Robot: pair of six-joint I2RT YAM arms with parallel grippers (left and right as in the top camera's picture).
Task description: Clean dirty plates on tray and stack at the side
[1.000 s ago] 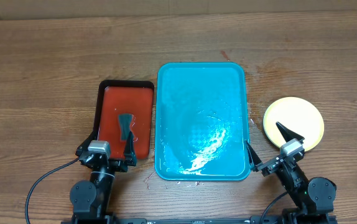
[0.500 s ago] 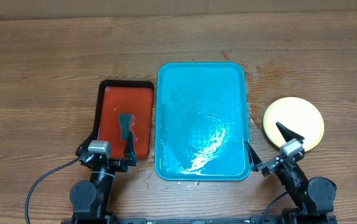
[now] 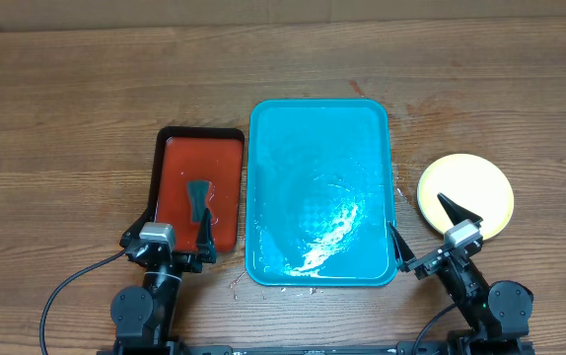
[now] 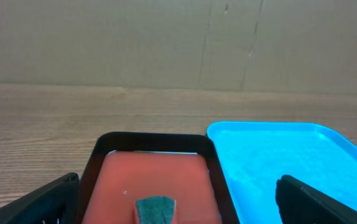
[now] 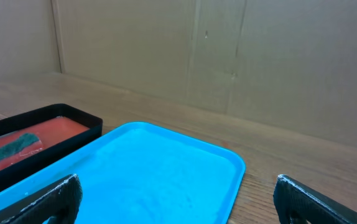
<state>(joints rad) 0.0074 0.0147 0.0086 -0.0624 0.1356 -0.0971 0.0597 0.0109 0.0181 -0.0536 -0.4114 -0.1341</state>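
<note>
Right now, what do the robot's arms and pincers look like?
The left arm and right arm are black with chunky round joints. Each carries a small silver-grey block at the wrist. The left pincer and right pincer have two black pointed fingers each. A thin black cable loops from the left arm.

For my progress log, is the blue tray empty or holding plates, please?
Empty: the tray shows only wet sheen; a yellow plate lies beside it.

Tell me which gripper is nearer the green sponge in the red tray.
Left. The left gripper hangs open over the near end of the red tray, just short of the sponge. The right gripper sits beyond the turquoise tray, beside the yellow plate.
</note>
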